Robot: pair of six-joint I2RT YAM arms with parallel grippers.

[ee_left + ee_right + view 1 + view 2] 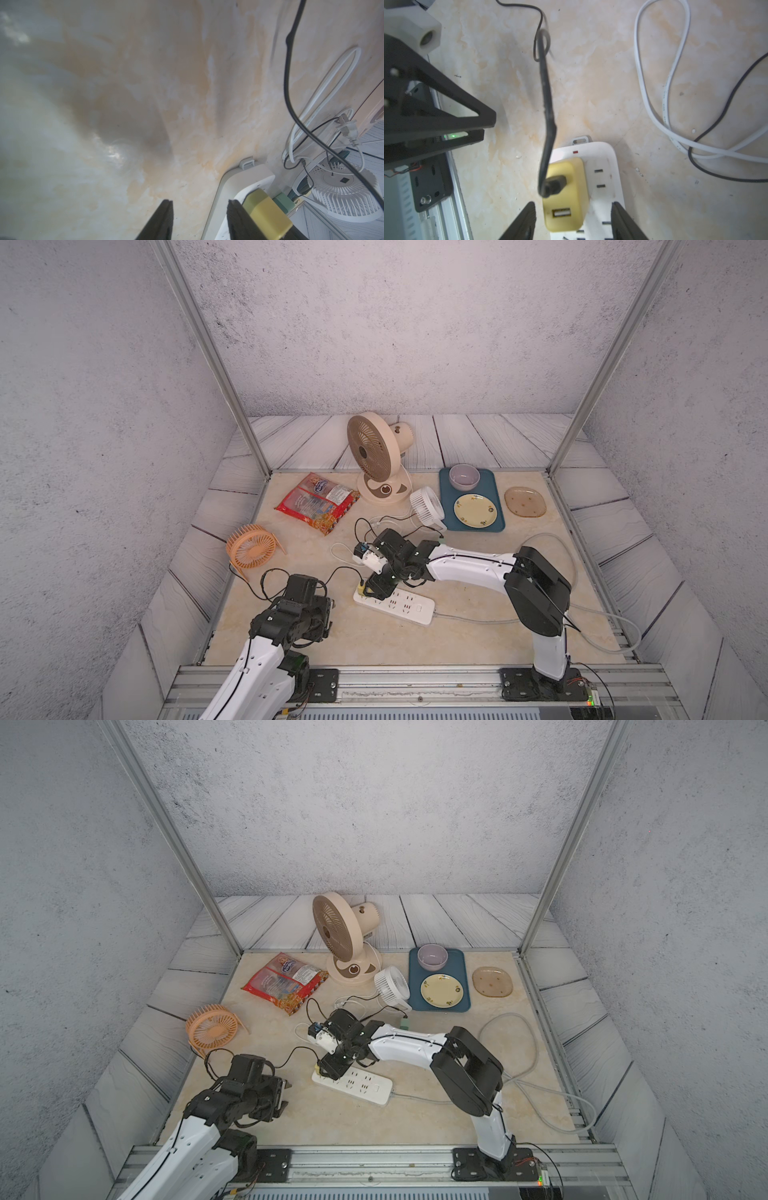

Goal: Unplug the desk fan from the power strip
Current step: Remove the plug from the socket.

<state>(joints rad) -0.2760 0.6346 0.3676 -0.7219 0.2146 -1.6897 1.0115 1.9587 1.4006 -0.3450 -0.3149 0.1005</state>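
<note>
Two parted tools — right tool [572, 204] straddling power strip's [604, 162] yellow adapter [575, 193], left tool [199, 201] empty

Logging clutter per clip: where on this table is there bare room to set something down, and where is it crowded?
Bare: the band between the power strip and the front rail; a smaller patch between the orange fan and the snack bag. Crowded: the middle, where cables tangle around the white fan.

Top views are looking down over the whole tabletop [374, 643]; wrist views, close behind left hand [200, 203] and right hand [573, 205], are sharing the power strip [608, 158].
</note>
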